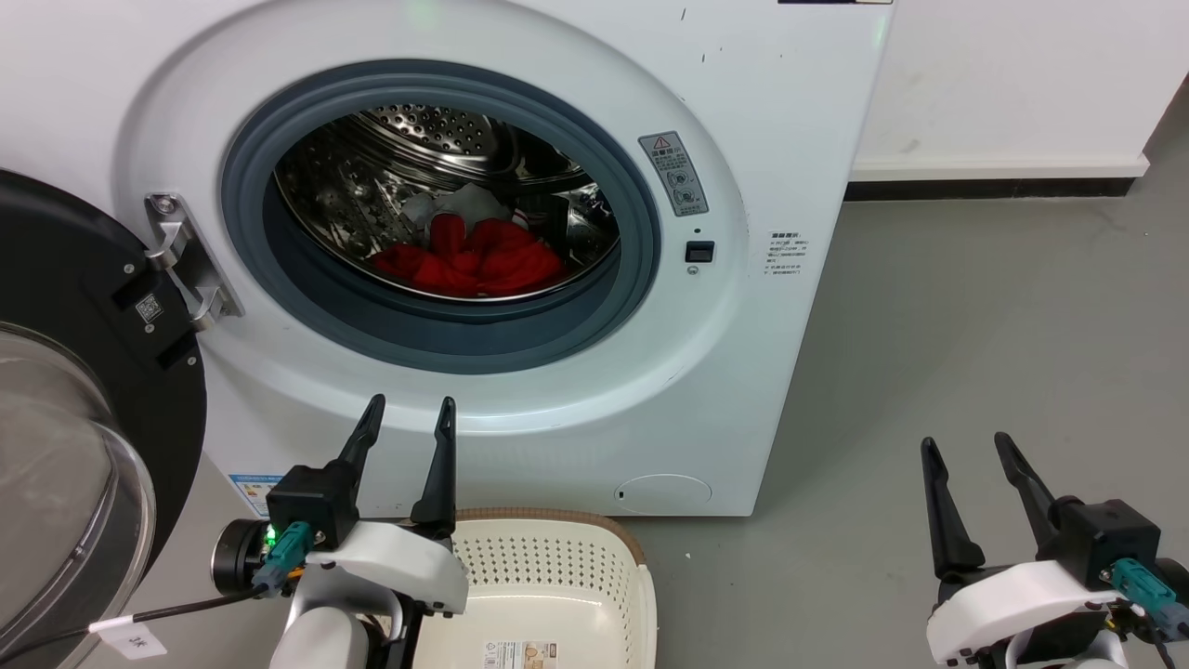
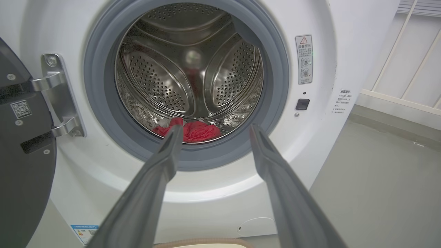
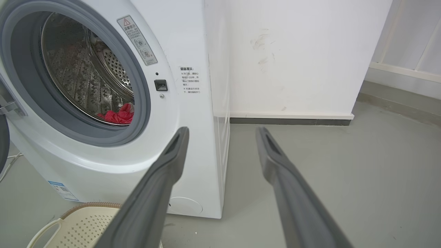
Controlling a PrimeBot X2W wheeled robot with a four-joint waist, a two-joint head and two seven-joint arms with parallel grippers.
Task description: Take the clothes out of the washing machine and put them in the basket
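Grey floor (image 1: 975, 372) and white wall (image 1: 1022, 74) around a white front-loading washing machine (image 1: 557, 427), black-rimmed glass door (image 1: 65, 307) swung wide at the left. Bunched at the bottom of the perforated steel drum (image 1: 437, 130): a red jersey (image 1: 474, 260), a patch of white showing. Just before the machine's base, a cream laundry basket (image 1: 548, 514) with brown rim. By the basket's left rim, left gripper (image 1: 411, 401), fingers apart, holding nothing, aimed at the port. Over bare floor at right, right gripper (image 1: 965, 440), likewise spread and empty.

Grey floor (image 1: 975, 372), white wall (image 1: 1012, 74), dark skirting strip (image 1: 985, 189)
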